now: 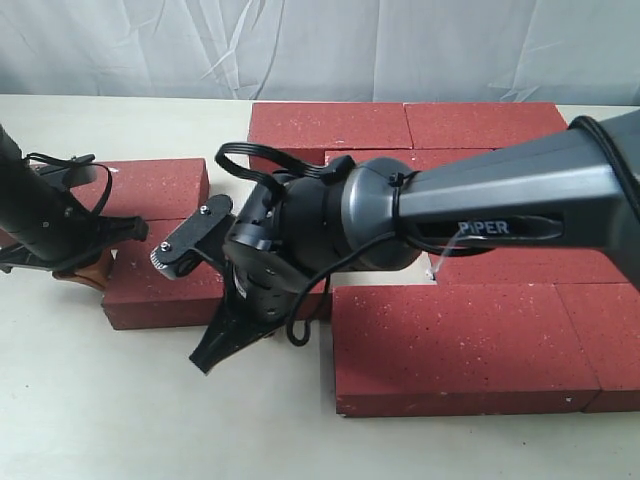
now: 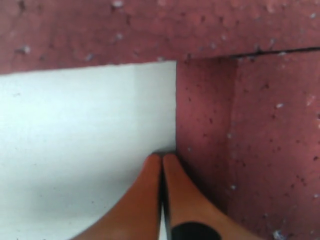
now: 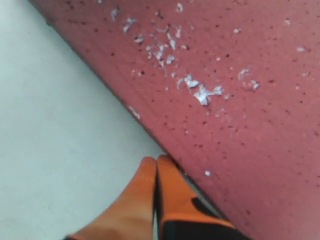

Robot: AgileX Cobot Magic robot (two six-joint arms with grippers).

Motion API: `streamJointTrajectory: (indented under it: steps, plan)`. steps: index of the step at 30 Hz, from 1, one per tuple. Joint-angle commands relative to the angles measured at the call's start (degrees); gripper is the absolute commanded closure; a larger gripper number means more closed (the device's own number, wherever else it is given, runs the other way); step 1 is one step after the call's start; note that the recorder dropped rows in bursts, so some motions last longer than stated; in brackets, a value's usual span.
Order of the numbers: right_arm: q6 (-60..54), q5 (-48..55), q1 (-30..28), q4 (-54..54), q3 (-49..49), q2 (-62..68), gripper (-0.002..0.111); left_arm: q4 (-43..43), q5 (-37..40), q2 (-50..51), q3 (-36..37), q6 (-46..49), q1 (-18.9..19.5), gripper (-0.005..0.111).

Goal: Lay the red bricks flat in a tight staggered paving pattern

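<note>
Orange fingers [image 2: 145,200] on the left gripper [image 2: 162,157] are pressed together with nothing between them, and their tips sit on the table [image 1: 120,420] right against the end face of the loose brick [image 1: 160,290], close to the inner corner it makes with the brick behind it [image 1: 150,185]. My right gripper [image 3: 156,161] is pinched closed and empty as well, its tips low on the tabletop and touching the near long edge of that same loose brick. In the exterior view the right arm lies across the far end of the loose brick, so I can't be sure how much of a gap remains between it and the big front brick [image 1: 450,345]; it looks like a thin slot. Beyond that end, the other red bricks [image 1: 330,125] lie flat in rows, mostly snug, joints offset. I judge the step in hand to be nudging, not lifting: both closed tips serve as pushers to slide the loose brick into the pack. The next move, as I see it, calls for a slow, level shove from the left tips along the brick's length, with the right tips steadying the near edge so it doesn't yaw, and both kept low enough not to ride up onto the rough top.
</note>
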Motion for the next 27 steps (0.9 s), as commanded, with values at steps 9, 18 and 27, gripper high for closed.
streamJointTrajectory:
  steps: [9, 18, 27]
  plan:
    - [0.0, -2.0, -0.2, -1.4, -0.3, -0.1, 0.109, -1.1, -0.5, -0.1, 0.2, 1.3, -0.1, 0.107]
    - [0.0, -1.9, -0.2, 0.4, -0.3, -1.8, 0.109, -11.2, -2.1, -0.1, 0.2, 12.5, -0.1, 0.107]
    - [0.0, -2.1, -0.2, 2.3, -0.3, -5.0, 0.109, -11.2, -3.7, -0.1, 0.2, 13.5, -0.1, 0.107]
